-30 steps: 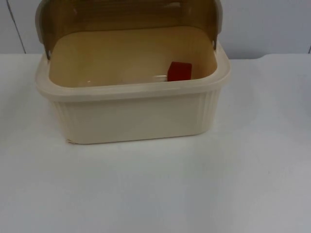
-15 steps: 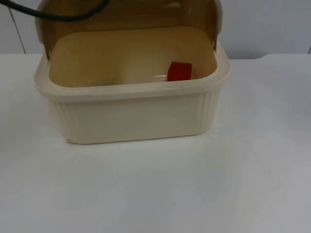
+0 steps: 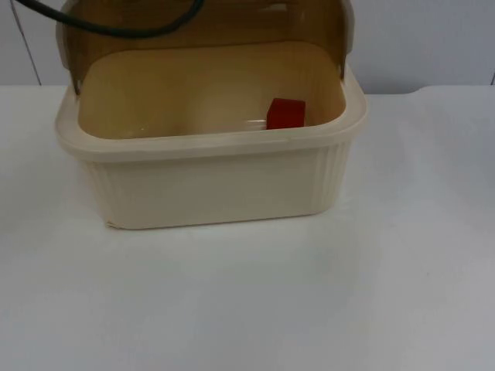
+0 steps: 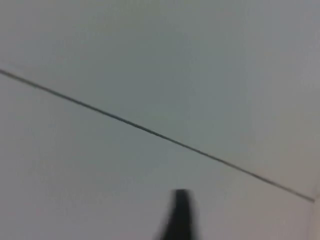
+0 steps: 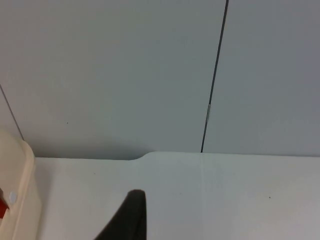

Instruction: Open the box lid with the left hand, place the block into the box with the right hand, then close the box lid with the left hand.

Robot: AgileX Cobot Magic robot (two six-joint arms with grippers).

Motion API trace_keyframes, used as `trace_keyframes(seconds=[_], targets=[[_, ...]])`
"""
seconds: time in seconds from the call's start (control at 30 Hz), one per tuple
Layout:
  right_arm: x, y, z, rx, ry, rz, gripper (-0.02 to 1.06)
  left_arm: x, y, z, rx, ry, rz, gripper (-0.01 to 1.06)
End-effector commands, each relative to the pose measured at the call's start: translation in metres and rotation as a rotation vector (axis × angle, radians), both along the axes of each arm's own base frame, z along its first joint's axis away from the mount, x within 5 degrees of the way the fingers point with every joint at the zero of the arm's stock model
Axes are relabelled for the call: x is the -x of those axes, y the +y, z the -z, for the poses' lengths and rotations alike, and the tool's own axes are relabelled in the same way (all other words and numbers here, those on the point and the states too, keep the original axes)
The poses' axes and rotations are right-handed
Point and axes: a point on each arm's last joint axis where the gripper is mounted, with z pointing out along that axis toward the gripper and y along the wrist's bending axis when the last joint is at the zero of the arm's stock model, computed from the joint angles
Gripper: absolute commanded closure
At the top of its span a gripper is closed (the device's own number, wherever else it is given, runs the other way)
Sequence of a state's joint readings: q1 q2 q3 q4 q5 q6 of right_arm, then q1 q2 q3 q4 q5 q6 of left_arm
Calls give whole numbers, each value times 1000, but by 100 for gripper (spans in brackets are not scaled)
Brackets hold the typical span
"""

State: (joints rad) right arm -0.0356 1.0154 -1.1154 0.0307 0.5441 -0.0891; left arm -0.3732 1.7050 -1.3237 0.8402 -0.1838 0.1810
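Observation:
A cream ribbed box (image 3: 209,185) stands at the back middle of the white table. Its brown see-through lid (image 3: 201,27) is swung up and back, so the box is open. A red block (image 3: 285,113) lies on the box floor, toward the right end and close to the back wall. My left gripper (image 4: 177,217) is up in the air and faces the grey partition wall (image 4: 150,60). My right gripper (image 5: 127,215) hangs over the table to the right of the box, whose cream rim (image 5: 20,200) is beside it with a sliver of the red block (image 5: 2,207).
White table top (image 3: 247,301) spreads in front of the box and on both sides of it. The grey partition wall (image 3: 425,39) with dark vertical seams closes off the back.

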Motion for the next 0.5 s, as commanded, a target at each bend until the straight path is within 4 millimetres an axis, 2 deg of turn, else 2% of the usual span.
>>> trace_keyframes(seconds=[0.0,0.07,0.1,0.13,0.17,0.3,0.37,0.47], targets=[[1,0,1,11,4,-2,-1,-2,3,-4,76,10,2,53],[1,0,1,11,6,-2,-1,-2,4,-5,109,14,6,85],[1,0,1,11,6,-2,-1,-2,4,-5,109,14,6,85],[1,0,2,11,8,-2,-1,-3,5,-5,113,12,3,100],[1,0,2,11,8,-2,-1,-3,6,-6,124,15,0,105],[1,0,2,11,8,-2,-1,-5,10,-7,220,47,-39,105],[1,0,2,11,8,-2,-1,-7,14,-8,350,101,-88,105],[1,0,2,11,8,-2,-1,-7,14,-10,399,109,-96,105]])
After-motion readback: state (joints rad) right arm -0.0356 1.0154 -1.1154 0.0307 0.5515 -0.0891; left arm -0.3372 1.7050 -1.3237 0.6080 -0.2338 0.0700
